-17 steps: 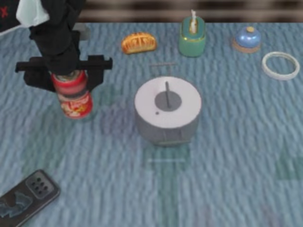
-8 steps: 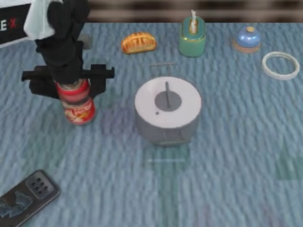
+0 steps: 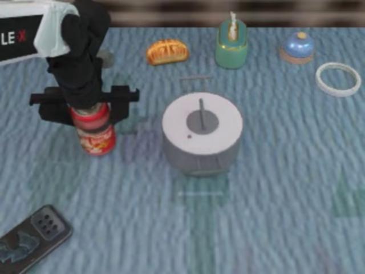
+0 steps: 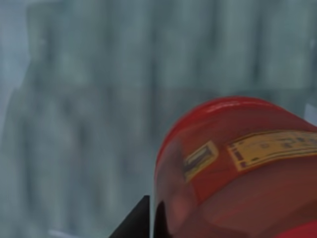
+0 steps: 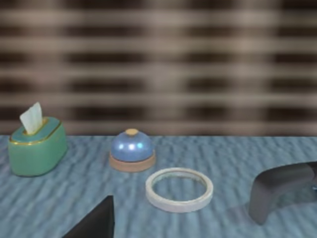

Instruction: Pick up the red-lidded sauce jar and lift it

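Observation:
The red-lidded sauce jar [image 3: 98,136] stands upright at the table's left, and its red label with pale print shows below the black arm. My left gripper [image 3: 89,109] is shut on its upper part from above, hiding the lid. In the left wrist view the jar [image 4: 237,168] fills the near corner, with one dark fingertip [image 4: 137,224] against its side. Whether its base touches the cloth I cannot tell. My right gripper [image 5: 158,234] is outside the top view, parked at the right and open, holding nothing.
A white-topped grey cylinder [image 3: 202,132] sits mid-table, right of the jar. Along the back are a bread loaf [image 3: 167,51], a green tissue box [image 3: 231,44] and a blue bell [image 3: 299,47]. A white tape ring [image 3: 338,79] lies far right and a dark remote [image 3: 34,237] front left.
My left gripper has drifted slightly rightward and toward the near edge, still shut on the jar. The jar now looks a little smaller and less tilted. Nothing else moved.

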Motion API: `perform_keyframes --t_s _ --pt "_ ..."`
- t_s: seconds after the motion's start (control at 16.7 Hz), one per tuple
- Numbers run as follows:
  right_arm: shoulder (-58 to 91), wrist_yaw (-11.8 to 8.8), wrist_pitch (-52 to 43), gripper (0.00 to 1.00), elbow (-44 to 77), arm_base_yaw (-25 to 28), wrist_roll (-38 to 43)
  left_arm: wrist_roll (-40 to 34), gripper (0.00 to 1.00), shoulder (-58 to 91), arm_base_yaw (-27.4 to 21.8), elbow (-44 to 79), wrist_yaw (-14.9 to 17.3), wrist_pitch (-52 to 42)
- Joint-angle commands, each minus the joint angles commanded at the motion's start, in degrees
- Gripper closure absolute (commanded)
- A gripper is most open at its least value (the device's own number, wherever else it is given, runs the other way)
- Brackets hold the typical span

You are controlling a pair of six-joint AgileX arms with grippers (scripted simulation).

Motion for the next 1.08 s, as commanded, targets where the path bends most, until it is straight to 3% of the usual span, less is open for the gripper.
perform_keyframes --t_s 0.72,1.08 --pt "0.0 0.0 0.0 0.0 0.0 0.0 0.0 0.0 0.02 0.0 0.0 0.0 0.0 0.0" --pt "0.0 0.0 0.0 0.0 0.0 0.0 0.0 0.0 0.0 0.0 0.0 0.0 0.0 0.0"
